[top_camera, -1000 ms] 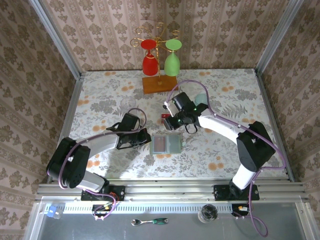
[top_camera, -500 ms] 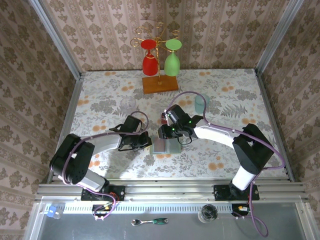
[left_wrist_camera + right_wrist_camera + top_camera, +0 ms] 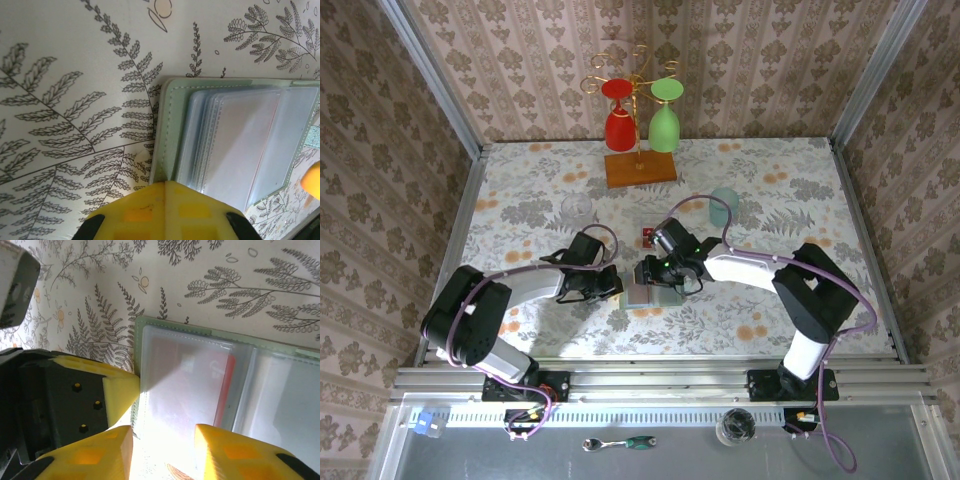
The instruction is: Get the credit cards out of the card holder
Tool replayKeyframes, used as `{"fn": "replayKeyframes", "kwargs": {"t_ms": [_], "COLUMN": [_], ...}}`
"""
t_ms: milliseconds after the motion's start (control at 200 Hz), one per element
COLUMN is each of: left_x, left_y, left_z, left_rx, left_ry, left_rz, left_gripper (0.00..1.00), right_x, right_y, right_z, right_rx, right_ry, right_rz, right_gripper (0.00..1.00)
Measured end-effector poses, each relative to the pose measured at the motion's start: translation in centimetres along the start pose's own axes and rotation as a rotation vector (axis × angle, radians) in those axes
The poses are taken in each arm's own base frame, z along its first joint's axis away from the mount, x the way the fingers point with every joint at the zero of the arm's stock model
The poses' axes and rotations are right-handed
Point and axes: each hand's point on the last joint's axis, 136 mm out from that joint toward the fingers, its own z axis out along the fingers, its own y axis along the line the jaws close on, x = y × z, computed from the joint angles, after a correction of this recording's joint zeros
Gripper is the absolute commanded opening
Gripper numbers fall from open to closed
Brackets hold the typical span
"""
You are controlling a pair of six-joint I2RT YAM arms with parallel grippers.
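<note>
Sage-green folding card holder (image 3: 660, 298) lies opened flat on the fern-and-flower printed tablecloth (image 3: 770, 300), near the middle of the table and towards the arms. The wrist views show its clear plastic sleeves (image 3: 240, 140) stacked inside the stitched green cover. One red plastic card (image 3: 200, 372) sits within the left-hand sleeve, seen through the film. A second red card (image 3: 648, 237) lies loose on the cloth just behind the card holder.

Left gripper (image 3: 166, 187) has its yellow fingers closed together, nothing between them, the tip touching the card holder's outer edge. The right wrist view shows that same yellow tip (image 3: 120, 390) against the cover's side.

Right gripper (image 3: 162, 440) hangs directly over the sleeve with the card, its two yellow fingers (image 3: 100, 455) standing moderately apart. Whether they touch the film cannot be told.

Further out, a pale teal cup (image 3: 724, 204) stands to the right rear, well apart. A clear drinking glass (image 3: 577, 208) stands to the left rear. At the back edge, an orange-brown wooden base (image 3: 640, 168) carries a gold wire rack with a red goblet (image 3: 620, 128) and a green goblet (image 3: 664, 125) hung upside down.
</note>
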Motion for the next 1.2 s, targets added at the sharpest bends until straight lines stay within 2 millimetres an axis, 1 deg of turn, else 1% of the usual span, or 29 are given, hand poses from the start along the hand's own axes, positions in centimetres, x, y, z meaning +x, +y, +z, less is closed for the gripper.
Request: {"fn": "replayKeyframes", "kwargs": {"t_ms": [130,260,425,530,605,685,795,935,1200], "left_x": [0.0,0.0,0.0,0.0,0.0,0.0,0.0,0.0,0.0], "left_y": [0.0,0.0,0.0,0.0,0.0,0.0,0.0,0.0,0.0], "left_z": [0.0,0.0,0.0,0.0,0.0,0.0,0.0,0.0,0.0], "left_rx": [0.000,0.000,0.000,0.000,0.000,0.000,0.000,0.000,-0.001], "left_ry": [0.000,0.000,0.000,-0.001,-0.001,0.000,-0.001,0.000,0.000], "left_rz": [0.000,0.004,0.004,0.004,0.004,0.006,0.007,0.008,0.010], "left_gripper": [0.00,0.00,0.00,0.00,0.00,0.00,0.00,0.00,0.00], "right_x": [0.0,0.1,0.5,0.7,0.8,0.9,1.1,1.3,1.2], "right_y": [0.4,0.4,0.2,0.2,0.2,0.1,-0.2,-0.9,-1.2], "right_z": [0.4,1.0,2.0,2.4,2.4,2.5,2.4,2.4,2.3], "right_rx": [-0.026,-0.038,-0.041,-0.045,-0.046,-0.044,-0.025,0.007,0.028], "right_ry": [0.000,0.010,0.031,0.042,0.045,0.047,0.056,0.059,0.048], "right_rz": [0.022,0.038,0.057,0.065,0.064,0.066,0.075,0.080,0.079], "right_gripper": [0.44,0.43,0.35,0.34,0.35,0.37,0.39,0.39,0.39]}}
